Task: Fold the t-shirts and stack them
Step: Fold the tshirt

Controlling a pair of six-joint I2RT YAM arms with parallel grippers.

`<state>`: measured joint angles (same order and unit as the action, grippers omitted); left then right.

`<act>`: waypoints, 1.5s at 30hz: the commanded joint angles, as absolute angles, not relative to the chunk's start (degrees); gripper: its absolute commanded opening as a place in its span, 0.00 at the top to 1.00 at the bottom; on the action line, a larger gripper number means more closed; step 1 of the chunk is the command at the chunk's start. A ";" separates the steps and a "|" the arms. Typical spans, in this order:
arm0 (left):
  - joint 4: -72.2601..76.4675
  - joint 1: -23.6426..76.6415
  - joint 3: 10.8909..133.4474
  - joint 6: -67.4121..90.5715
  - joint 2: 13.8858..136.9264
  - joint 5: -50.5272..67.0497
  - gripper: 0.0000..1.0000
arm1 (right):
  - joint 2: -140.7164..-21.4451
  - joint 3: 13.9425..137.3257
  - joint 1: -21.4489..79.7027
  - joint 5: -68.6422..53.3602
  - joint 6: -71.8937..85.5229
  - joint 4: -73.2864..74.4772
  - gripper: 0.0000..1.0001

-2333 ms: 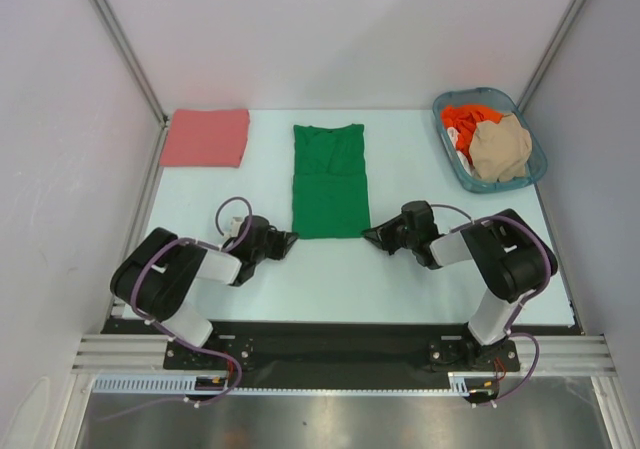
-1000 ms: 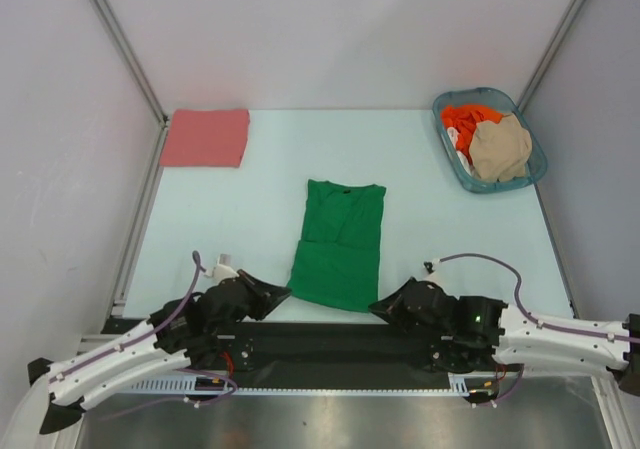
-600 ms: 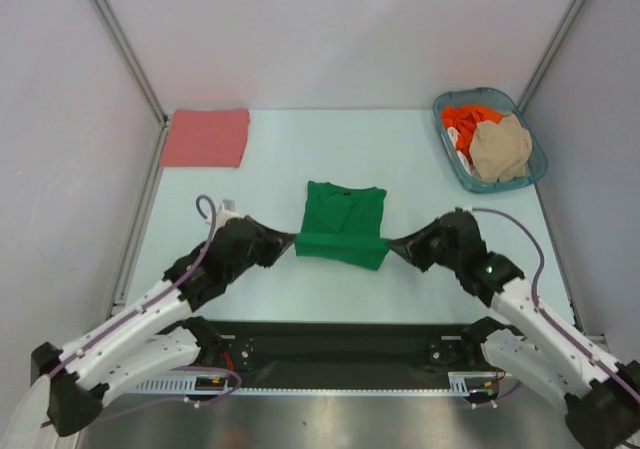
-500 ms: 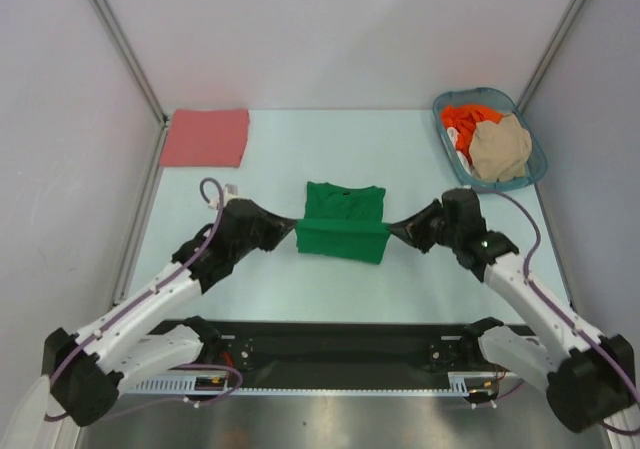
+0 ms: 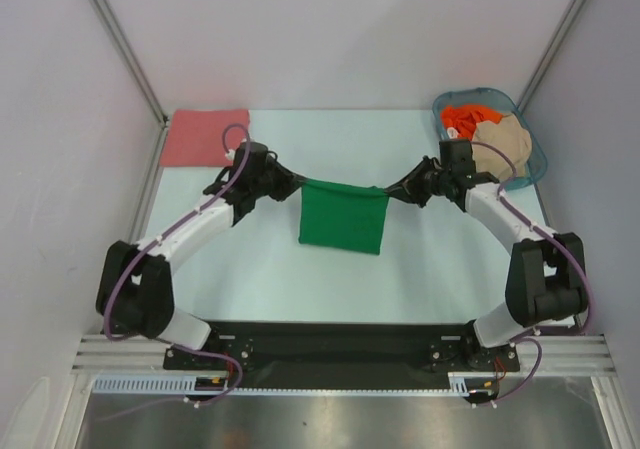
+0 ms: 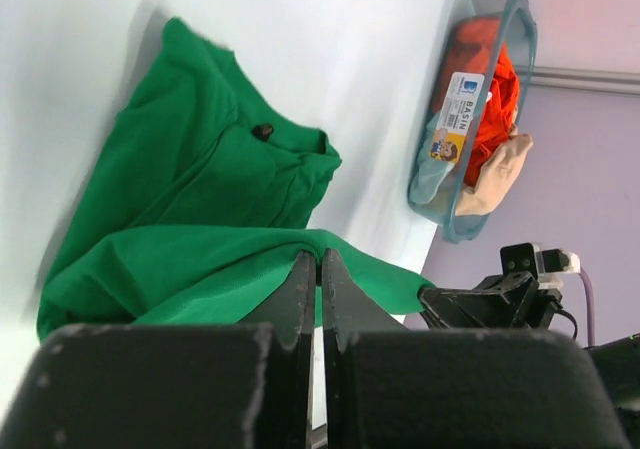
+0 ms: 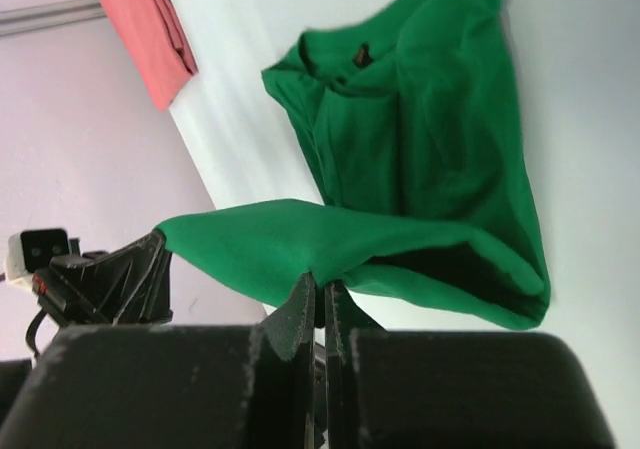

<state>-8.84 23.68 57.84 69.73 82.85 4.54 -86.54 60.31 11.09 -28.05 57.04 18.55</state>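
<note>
The green t-shirt [image 5: 343,217] lies mid-table, folded over on itself, its top edge stretched taut between my grippers. My left gripper [image 5: 296,183] is shut on its left corner; the jaws pinch green cloth [image 6: 200,259] in the left wrist view. My right gripper [image 5: 392,192] is shut on its right corner, pinching cloth [image 7: 300,239] above the collar part lying on the table. The salmon-pink t-shirt [image 5: 205,136] lies folded at the far left. The orange-red t-shirt [image 5: 462,122] and the beige t-shirt [image 5: 500,140] are bundled in the basket.
The blue-grey plastic basket [image 5: 534,159] stands at the far right corner; it also shows in the left wrist view [image 6: 455,224]. Metal frame posts rise at both back corners. A black base bar runs along the near edge.
Both grippers dragged the green shirt toward the near edge, then lifted its near hem and carried it away over the shirt toward the collar, folding it in half.
</note>
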 commanded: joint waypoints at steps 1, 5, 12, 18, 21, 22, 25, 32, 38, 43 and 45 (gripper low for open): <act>-5.80 21.27 63.88 67.76 87.79 9.04 1.00 | -90.17 65.38 8.97 -31.02 54.32 17.67 1.00; -6.15 20.22 67.14 67.67 93.07 11.51 1.00 | -95.79 68.90 7.48 -32.69 53.00 17.84 1.00; -6.24 18.46 69.17 68.47 100.01 13.27 0.99 | -105.98 74.00 5.45 -36.30 52.12 16.08 1.00; -6.42 16.88 73.29 66.80 106.06 14.49 1.00 | -112.93 79.01 4.92 -38.06 51.86 15.82 1.00; -6.68 15.91 76.63 66.36 110.81 18.17 1.00 | -115.57 80.77 4.92 -38.58 51.94 16.26 1.00; -7.38 15.73 78.03 66.18 111.79 18.54 1.00 | -116.10 81.29 4.83 -38.50 51.86 16.43 0.99; -7.56 15.29 79.53 65.31 113.90 18.72 1.00 | -117.77 82.61 4.83 -38.41 51.94 16.35 0.96; -9.31 14.41 85.42 63.81 120.13 22.40 0.98 | -121.46 85.25 4.48 -38.32 51.68 17.05 0.90; -22.99 13.89 97.10 48.55 121.38 12.87 0.75 | -126.71 96.19 1.50 -36.40 39.95 22.37 0.53; -30.23 14.06 98.71 35.34 112.61 1.58 0.54 | -129.30 114.43 0.53 -26.81 21.90 48.07 0.41; -27.80 14.24 95.29 34.98 107.00 6.03 0.54 | -124.38 110.50 1.66 -27.94 18.82 47.38 0.40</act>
